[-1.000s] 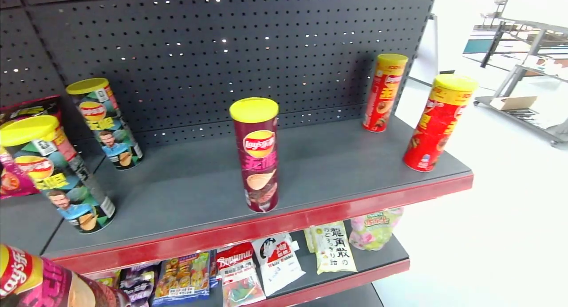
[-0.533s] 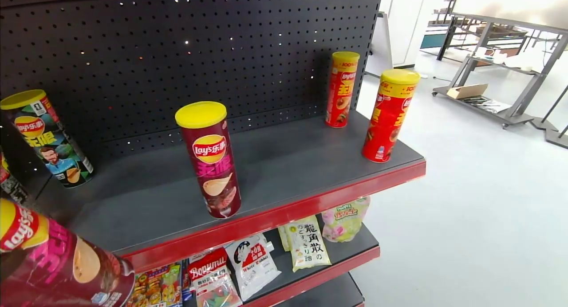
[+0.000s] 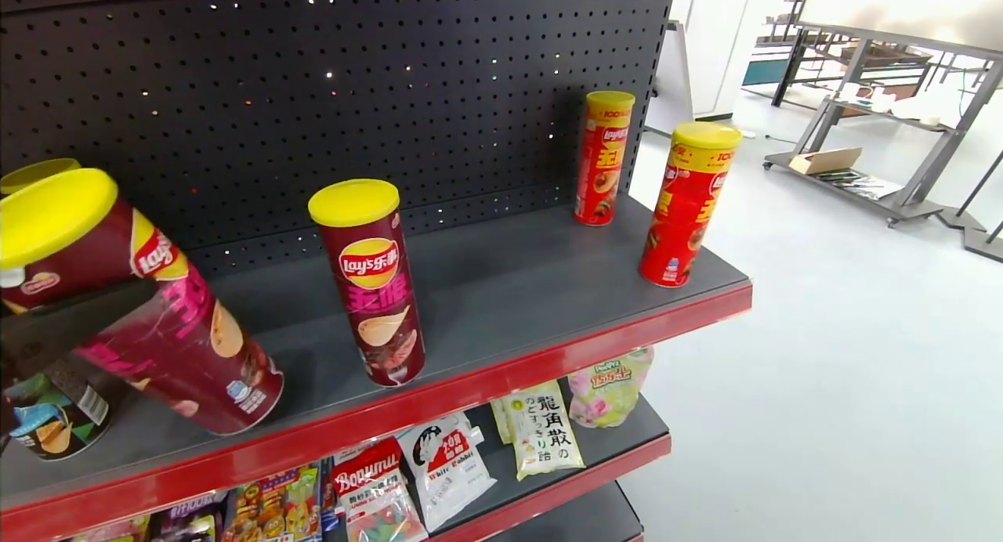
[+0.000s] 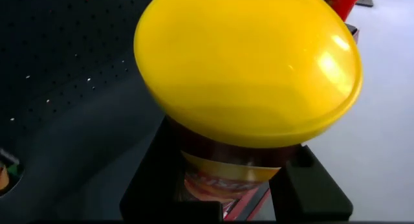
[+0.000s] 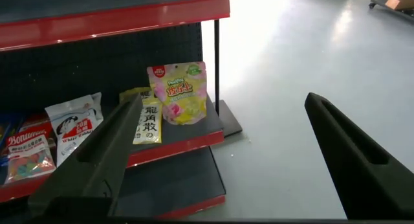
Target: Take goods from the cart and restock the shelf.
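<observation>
My left gripper (image 3: 72,323) is shut on a maroon chip can (image 3: 168,323) with a yellow lid (image 4: 249,62). The can is tilted, with its lid toward the left. Its base is at the front left of the upper shelf (image 3: 501,291); I cannot tell whether it touches the board. In the left wrist view my dark fingers (image 4: 155,185) clamp the can's sides just under the lid. A second maroon can (image 3: 368,283) stands upright to its right. My right gripper (image 5: 226,159) hangs open and holds nothing, low beside the lower shelf (image 5: 174,149).
Two red cans (image 3: 603,158) (image 3: 689,205) stand at the shelf's right end. A teal-and-black can (image 3: 47,424) stands partly hidden behind the held can. Snack bags (image 3: 541,432) lie on the lower shelf. Bare board lies between the maroon and red cans. Metal racks (image 3: 885,119) stand far right.
The head camera swung right between the first two frames. Since half a second ago the held can has risen from the lower left corner to over the shelf's front left.
</observation>
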